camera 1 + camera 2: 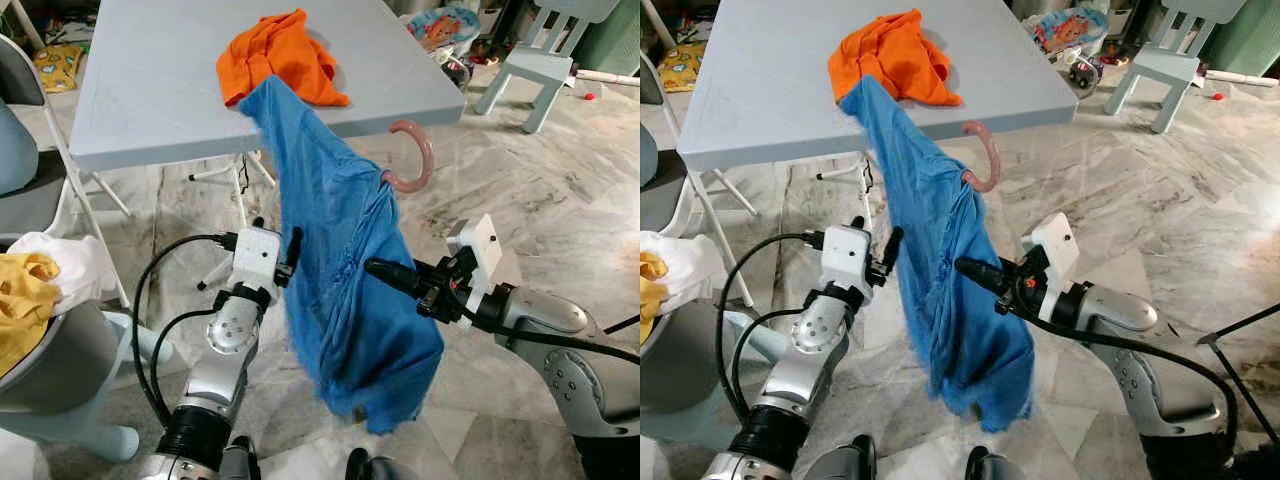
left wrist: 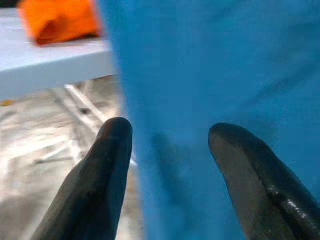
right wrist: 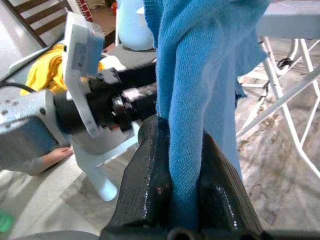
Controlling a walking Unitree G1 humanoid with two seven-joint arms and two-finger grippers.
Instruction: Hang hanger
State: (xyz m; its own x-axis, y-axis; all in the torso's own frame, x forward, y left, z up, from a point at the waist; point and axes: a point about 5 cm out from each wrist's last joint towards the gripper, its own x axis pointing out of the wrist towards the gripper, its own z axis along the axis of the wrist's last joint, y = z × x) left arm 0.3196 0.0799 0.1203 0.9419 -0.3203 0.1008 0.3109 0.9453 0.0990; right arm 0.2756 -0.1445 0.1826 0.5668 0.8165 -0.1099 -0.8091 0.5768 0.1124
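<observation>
Below the table (image 1: 150, 110) edge, your right gripper (image 3: 182, 150) pinches the blue shirt (image 1: 340, 270); your left gripper (image 2: 170, 145) stands spread beside it.

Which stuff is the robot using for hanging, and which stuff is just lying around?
For the job:
blue garment
pink hanger hook
right gripper, pinching the garment
left gripper, open beside it

Just lying about:
orange cloth
table
yellow cloth
small chair

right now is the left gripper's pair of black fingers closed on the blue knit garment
No, the left gripper stands open, its two black fingers spread apart with the blue knit garment just ahead of them, not pinched.
</observation>
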